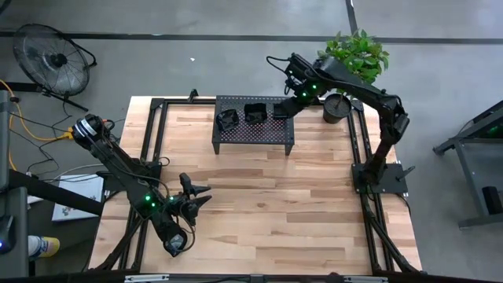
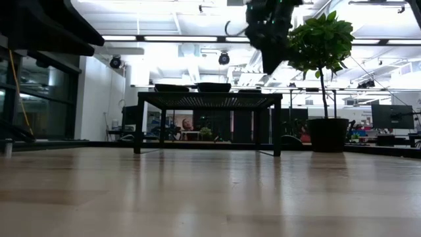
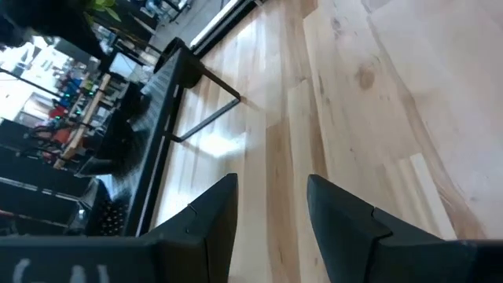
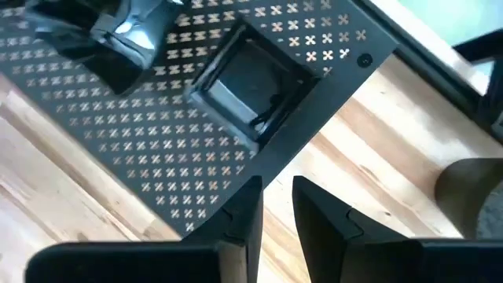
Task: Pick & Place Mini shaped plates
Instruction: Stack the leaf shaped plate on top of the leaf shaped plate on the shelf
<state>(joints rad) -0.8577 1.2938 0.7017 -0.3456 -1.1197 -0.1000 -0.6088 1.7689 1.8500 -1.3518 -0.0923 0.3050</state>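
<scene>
The wooden table (image 1: 259,212) spreads under me, mostly bare planks. Across its far side stands the black perforated rack (image 1: 253,134) on thin legs, and just off its right end sits the potted plant (image 1: 357,55) in a dark pot.

My right arm reaches over from the table's right edge, so that my right gripper (image 1: 281,111) hangs above the right end of the rack. Its fingers (image 4: 240,216) are parted a little with nothing between them, pointed down at the rack's right edge. My left arm waits low over the near-left part of the table; my left gripper (image 1: 198,196) is partly open and empty, its fingers (image 3: 216,208) hovering over bare wood, well apart from the rack.

On the rack lie the mini shaped plates: a square plate (image 4: 250,85) at the right end, directly ahead of my right fingers; a second plate (image 1: 254,112) in the middle; and a third plate (image 1: 227,119) toward the left. From table height, two of them show as shallow dark rims (image 2: 214,86) above the rack top. The exact shapes of the two farther plates I cannot make out.
</scene>
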